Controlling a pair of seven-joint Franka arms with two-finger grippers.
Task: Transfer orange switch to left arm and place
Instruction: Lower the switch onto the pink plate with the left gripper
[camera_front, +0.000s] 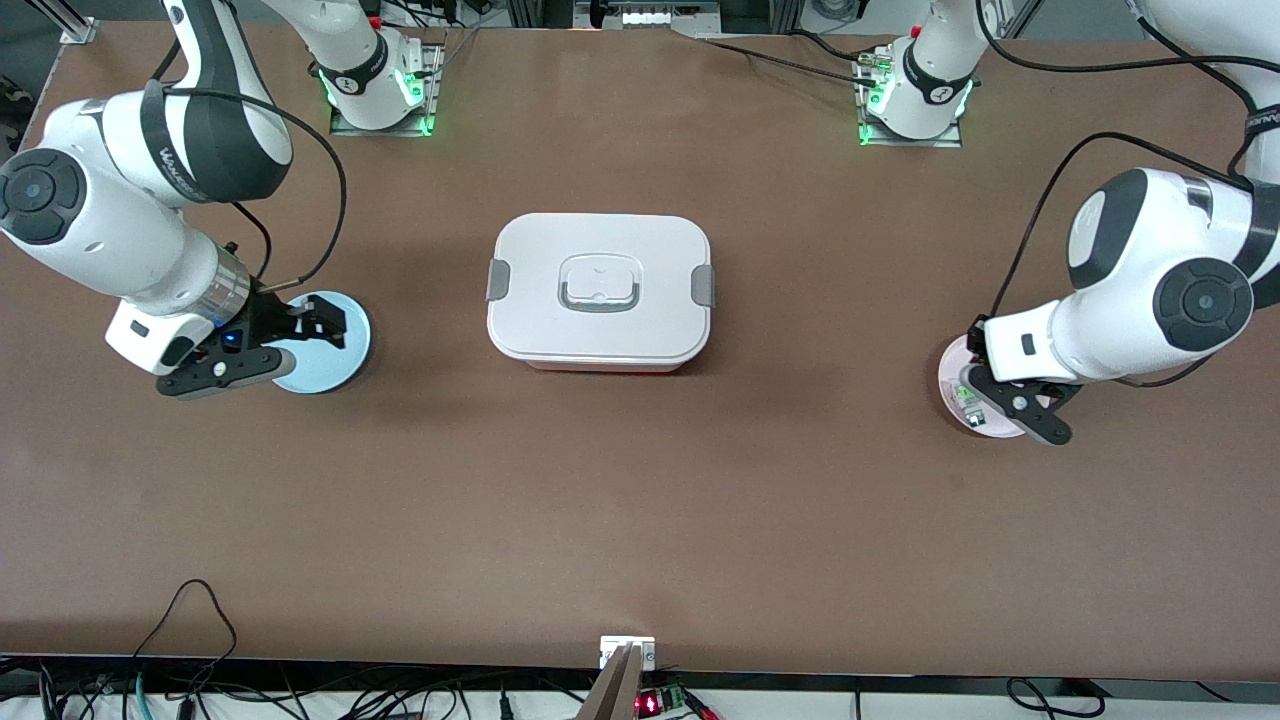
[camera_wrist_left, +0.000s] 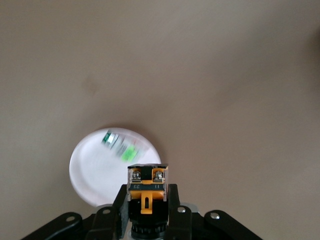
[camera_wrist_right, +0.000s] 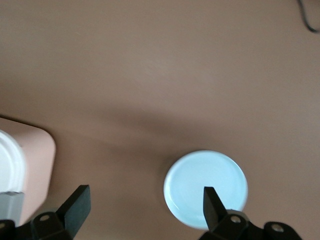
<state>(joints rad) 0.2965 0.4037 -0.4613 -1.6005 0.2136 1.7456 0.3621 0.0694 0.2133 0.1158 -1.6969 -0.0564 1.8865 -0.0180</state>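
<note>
Brown table, white box sitting mid-table
Left gripper is clamping orange switch over pink plate; right gripper is hovering open-jawed over blue plate

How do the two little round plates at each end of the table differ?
The pale blue plate lies under the right claw, whose fingers are spread wide with nothing between them. The pink plate lies under the left claw, which grips the orange switch. The pink plate carries a green-topped component; the blue plate shows nothing on it. Both are small, round and flat.
</note>
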